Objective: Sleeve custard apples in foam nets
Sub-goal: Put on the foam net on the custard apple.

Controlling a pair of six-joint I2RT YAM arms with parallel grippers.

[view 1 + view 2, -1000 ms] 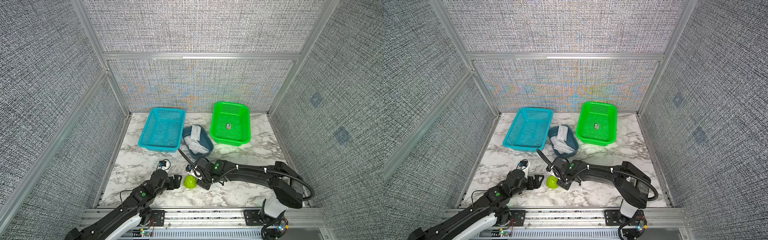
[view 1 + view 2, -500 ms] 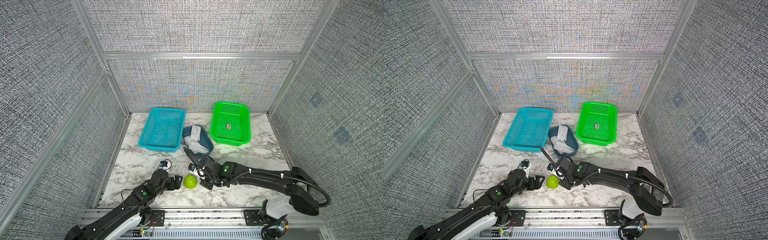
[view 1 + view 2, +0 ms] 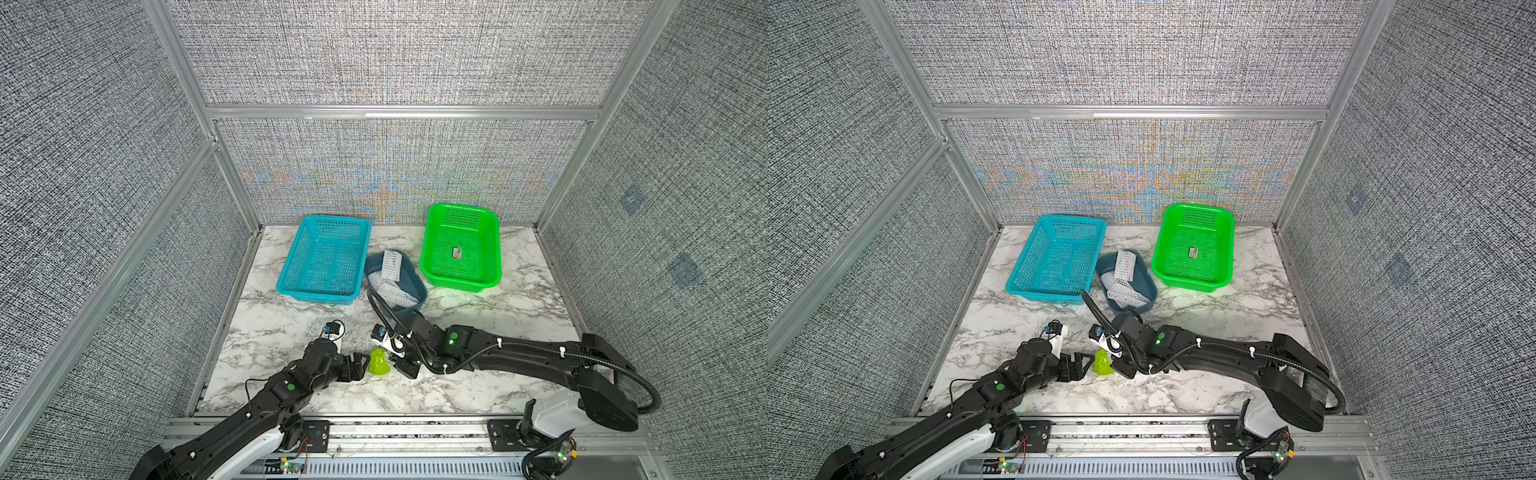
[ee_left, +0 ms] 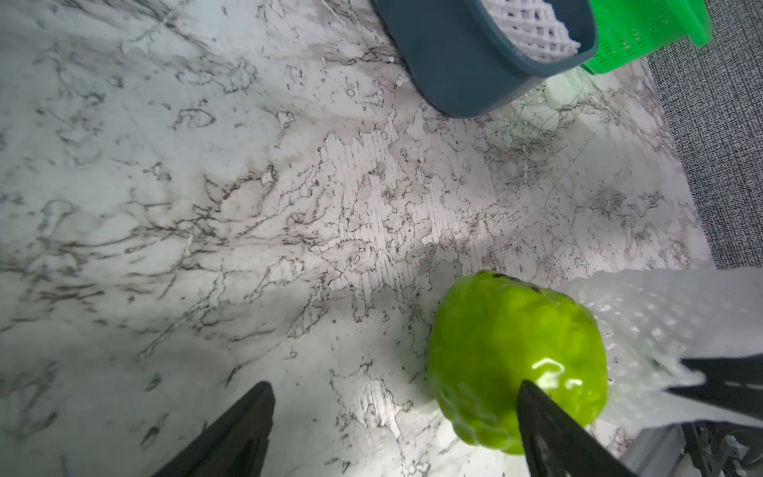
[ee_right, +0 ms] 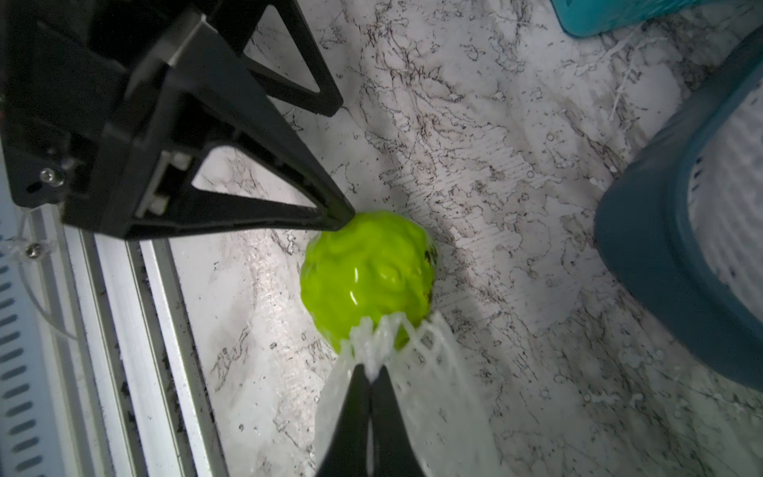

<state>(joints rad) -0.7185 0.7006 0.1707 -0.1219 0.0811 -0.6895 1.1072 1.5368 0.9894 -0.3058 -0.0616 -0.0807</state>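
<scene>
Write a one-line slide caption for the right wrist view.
Right gripper, jaws shut on a foam net, holds its rim against the custard apple on the marble table.

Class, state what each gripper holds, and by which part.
The right gripper pinches the white foam mesh net by its end edge; the left gripper holds nothing.

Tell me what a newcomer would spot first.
The bumpy yellow-green custard apple lies at the front of the marble table, between both grippers. The right gripper is shut on a white foam mesh net at the fruit; the left gripper stands open. Behind sit a turquoise plastic basket and a green plastic basket.
</scene>
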